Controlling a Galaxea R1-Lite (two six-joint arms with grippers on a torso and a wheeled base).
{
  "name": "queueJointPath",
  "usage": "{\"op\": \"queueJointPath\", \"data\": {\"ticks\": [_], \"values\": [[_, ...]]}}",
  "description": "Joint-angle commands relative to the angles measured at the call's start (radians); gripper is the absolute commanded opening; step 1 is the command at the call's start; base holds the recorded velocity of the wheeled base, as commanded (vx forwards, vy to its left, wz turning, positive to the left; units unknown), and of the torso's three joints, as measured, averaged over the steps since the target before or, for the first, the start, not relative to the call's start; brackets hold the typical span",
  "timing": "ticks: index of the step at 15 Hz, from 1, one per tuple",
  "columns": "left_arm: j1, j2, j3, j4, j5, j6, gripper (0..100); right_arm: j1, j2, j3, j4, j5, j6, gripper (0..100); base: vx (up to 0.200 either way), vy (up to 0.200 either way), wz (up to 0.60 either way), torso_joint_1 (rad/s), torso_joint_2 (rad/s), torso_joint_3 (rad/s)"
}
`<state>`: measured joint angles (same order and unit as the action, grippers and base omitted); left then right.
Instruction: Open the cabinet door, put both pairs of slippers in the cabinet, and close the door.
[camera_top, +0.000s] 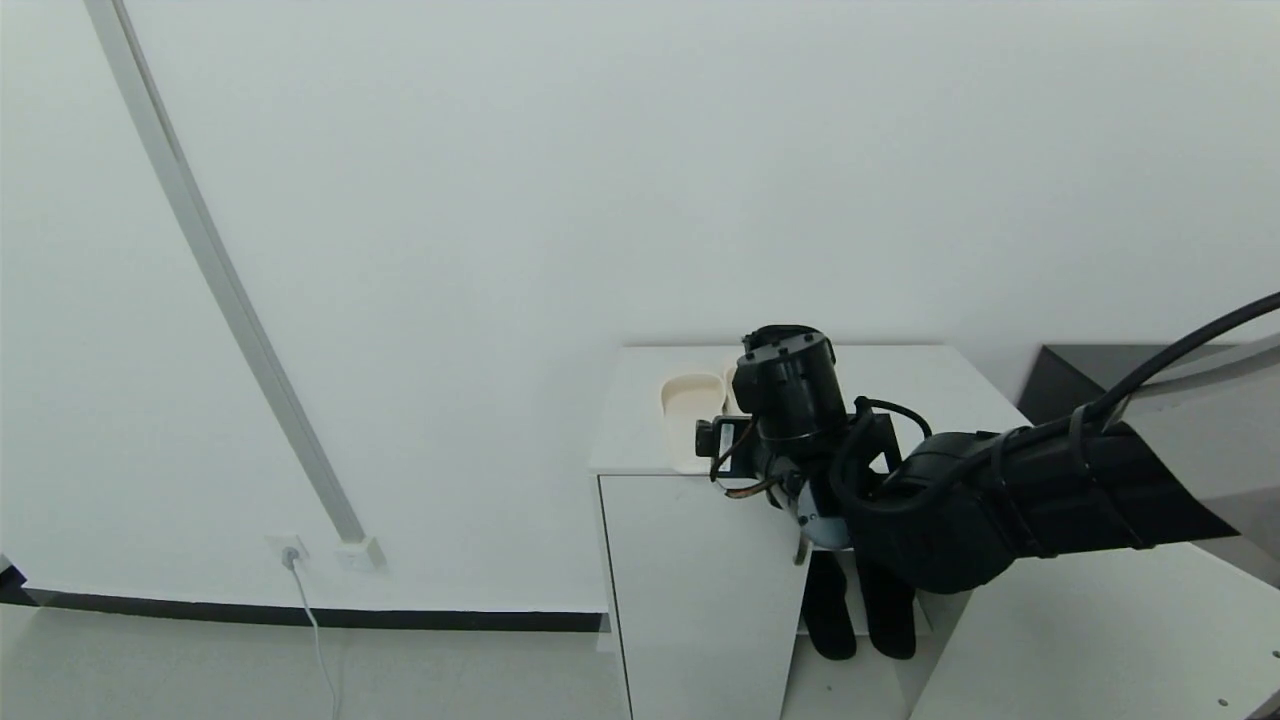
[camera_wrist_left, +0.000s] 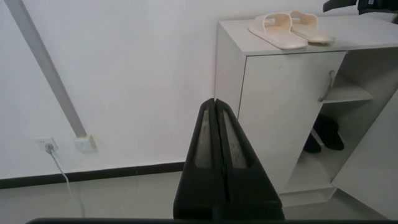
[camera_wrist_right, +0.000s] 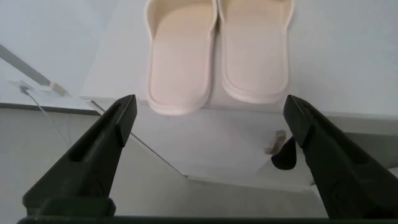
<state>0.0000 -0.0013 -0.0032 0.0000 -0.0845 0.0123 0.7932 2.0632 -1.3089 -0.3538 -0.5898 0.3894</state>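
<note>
Right pincer (camera_wrist_right: 210, 104) gapes wide above cream slippers (camera_wrist_right: 183, 56) on the cabinet (camera_wrist_right: 348, 56).

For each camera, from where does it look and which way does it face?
Head view: on the robot's head, facing forward and down at the white cabinet; the right arm shows.
Left wrist view: apart from the cabinet, facing toward it; the shut left claw shows.
Right wrist view: above the cabinet top, facing down; the open right claw shows.
All three share the cream slippers.

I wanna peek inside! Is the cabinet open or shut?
Open: the cabinet has one door swung out, and black slippers show inside.
</note>
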Motion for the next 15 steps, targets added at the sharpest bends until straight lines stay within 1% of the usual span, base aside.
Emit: {"op": "queueJointPath", "data": {"ticks": [1, 6, 8, 11, 13, 15], "values": [[0.002, 0.001, 0.0, 0.0, 0.0, 0.0, 0, 0.0, 0.0, 0.022, -0.008, -0.001, -0.001, 100, 0.2, 0.0, 0.0, -0.007, -0.01, 0.007], [0.0, 0.001, 0.0, 0.0, 0.0, 0.0, 0, 0.003, 0.015, 0.115, -0.094, 0.002, -0.02, 100, 0.2, 0.0, 0.0, 0.004, 0.01, 0.0], [0.0, 0.001, 0.0, 0.0, 0.0, 0.005, 0, 0.006, 0.025, 0.158, -0.163, 0.005, -0.063, 100, 0.0, 0.0, 0.0, 0.0, 0.0, 0.0], [0.002, 0.001, 0.0, 0.0, 0.0, 0.005, 0, 0.003, 0.087, 0.155, -0.247, 0.01, -0.103, 100, 0.0, 0.0, 0.0, 0.0, 0.0, 0.0], [0.002, 0.001, 0.0, 0.0, 0.0, 0.005, 0, -0.006, 0.127, 0.128, -0.278, 0.013, -0.127, 100, 0.0, 0.0, 0.0, 0.0, 0.0, 0.0], [0.002, 0.001, 0.0, 0.0, 0.0, 0.005, 0, -0.022, 0.156, 0.088, -0.286, 0.039, -0.147, 100, 0.0, 0.0, 0.0, 0.0, 0.0, 0.0]]}}
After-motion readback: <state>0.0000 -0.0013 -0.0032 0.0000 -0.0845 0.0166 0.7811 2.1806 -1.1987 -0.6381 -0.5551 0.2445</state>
